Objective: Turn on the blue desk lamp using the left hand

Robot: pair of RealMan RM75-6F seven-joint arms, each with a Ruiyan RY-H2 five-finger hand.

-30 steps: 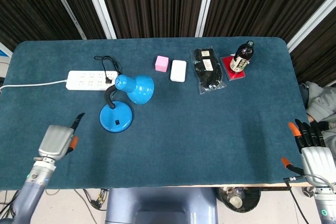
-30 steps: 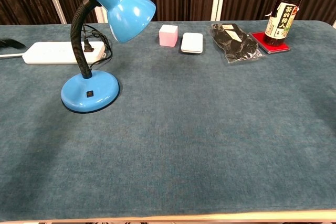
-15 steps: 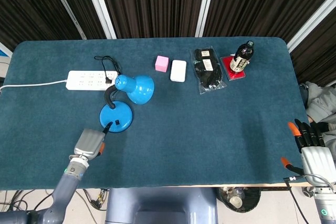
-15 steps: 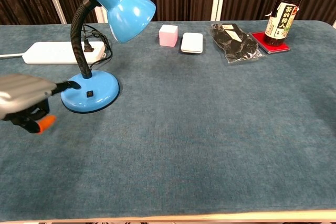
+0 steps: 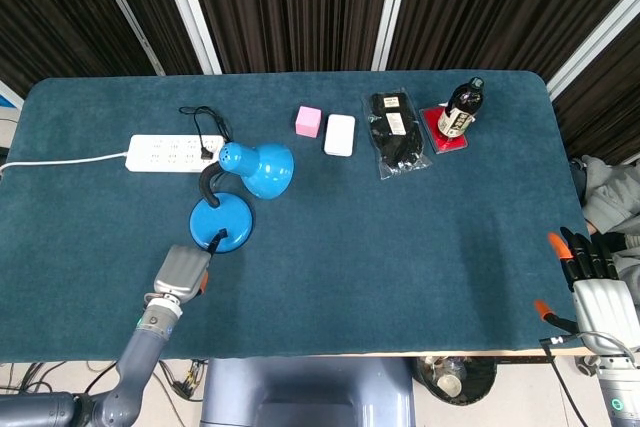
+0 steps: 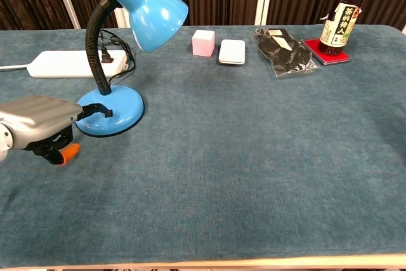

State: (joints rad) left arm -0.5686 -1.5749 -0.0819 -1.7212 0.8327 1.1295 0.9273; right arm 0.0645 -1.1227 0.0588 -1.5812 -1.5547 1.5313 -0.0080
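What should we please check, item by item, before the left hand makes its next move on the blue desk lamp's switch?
1. Left hand at the round blue lamp base: ok, its extended dark fingertip lies over the base.
2. Fingertip on the switch: cannot tell, the finger hides the switch in both views.
3. Lamp lit: not ok, no glow shows at the blue lamp shade.
4. Lamp plugged in: ok, its black cord runs to the white power strip.
5. Right hand out of the way: ok, it sits at the table's far right edge, holding nothing.
6. Nearby clutter: ok, the pink cube and the white box stand apart from the base.
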